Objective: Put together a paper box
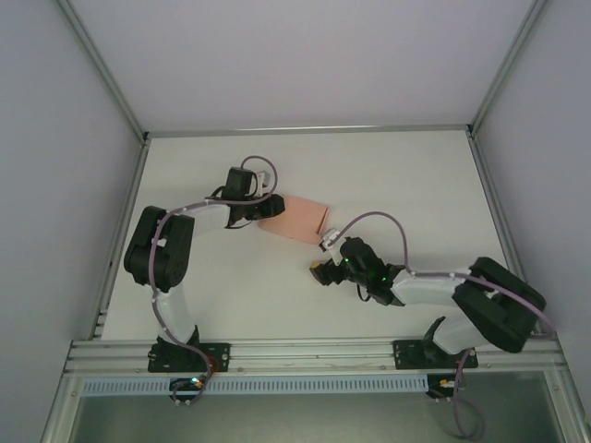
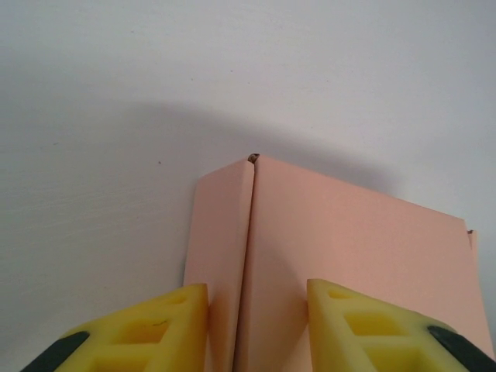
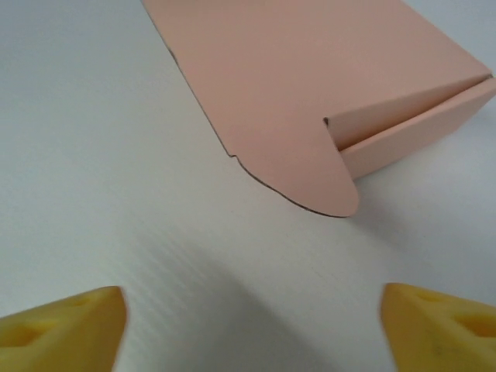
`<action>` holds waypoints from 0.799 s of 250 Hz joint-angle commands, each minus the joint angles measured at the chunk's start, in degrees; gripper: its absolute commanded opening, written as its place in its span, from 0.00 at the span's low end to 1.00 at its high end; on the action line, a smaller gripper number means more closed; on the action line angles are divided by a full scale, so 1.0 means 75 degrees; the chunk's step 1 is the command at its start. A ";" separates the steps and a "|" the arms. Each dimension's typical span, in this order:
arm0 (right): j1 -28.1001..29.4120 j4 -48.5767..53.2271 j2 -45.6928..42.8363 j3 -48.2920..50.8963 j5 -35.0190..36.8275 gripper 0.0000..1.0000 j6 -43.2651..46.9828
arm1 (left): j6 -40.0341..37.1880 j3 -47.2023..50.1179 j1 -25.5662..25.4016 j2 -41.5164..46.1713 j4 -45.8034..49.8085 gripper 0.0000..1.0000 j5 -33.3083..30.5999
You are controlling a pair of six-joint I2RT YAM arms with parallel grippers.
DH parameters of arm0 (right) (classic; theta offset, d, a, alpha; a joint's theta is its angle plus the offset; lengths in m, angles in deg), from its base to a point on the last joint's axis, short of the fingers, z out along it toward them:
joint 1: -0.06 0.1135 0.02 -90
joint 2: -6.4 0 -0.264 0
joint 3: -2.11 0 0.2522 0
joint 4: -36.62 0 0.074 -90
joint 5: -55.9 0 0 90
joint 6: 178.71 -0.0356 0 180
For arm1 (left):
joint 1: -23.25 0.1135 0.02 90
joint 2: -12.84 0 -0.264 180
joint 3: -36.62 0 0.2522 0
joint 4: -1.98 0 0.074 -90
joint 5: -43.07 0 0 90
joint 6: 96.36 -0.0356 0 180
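Paper box [image 1: 294, 218] from above: on table [image 1: 416, 185], slightly left of centre, left gripper [image 1: 261, 214] at its left end, right gripper [image 1: 323, 257] just near-right of it, apart. From left wrist: yellow fingers [image 2: 155, 325] half-closed astride a raised corner seam [image 2: 249, 232], cannot tell if actually gripping; risk of crushing the thin wall or splitting the seam if squeezed off-crease. From right wrist: jaws wide, holding nothing, rounded flap [image 3: 310, 170] untucked and pointing toward them, likely to snag or bend on a low approach; no brand, label or print legible.
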 commanded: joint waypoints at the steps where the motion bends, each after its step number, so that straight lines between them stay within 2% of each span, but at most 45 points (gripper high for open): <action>1: -0.0346 0.0919 -0.0629 -0.0221 -0.0465 1.00 -0.1242 | -0.0025 0.0432 0.0032 -0.0388 0.0595 0.34 -0.0517; 16: -0.0765 0.1062 -0.0783 -0.0374 -0.0527 1.00 -0.2316 | 0.0120 0.0565 0.0033 -0.0371 0.0573 0.32 -0.0686; 32: -0.1367 0.1290 -0.0727 -0.0693 -0.1058 1.00 -0.3377 | 0.0273 0.0710 0.0028 -0.0348 0.0525 0.31 -0.0780; 56: -0.1895 0.2096 -0.0218 -0.1628 -0.1721 1.00 -0.4262 | 0.0537 0.0969 0.0022 -0.0352 0.0372 0.30 -0.0819; 108: -0.2469 0.2430 0.1538 -0.3131 -0.2960 1.00 -0.4976 | 0.1232 0.1793 0.0133 -0.0361 -0.0871 0.22 -0.0341; 134: -0.2716 0.1878 0.2110 -0.3227 -0.3654 1.00 -0.5498 | 0.1367 0.1961 0.0270 -0.0405 -0.0930 0.19 -0.0390; 200: -0.2732 0.1165 0.3277 -0.3534 -0.4359 0.99 -0.5882 | 0.1639 0.2417 0.0524 -0.0495 -0.1746 0.17 0.0073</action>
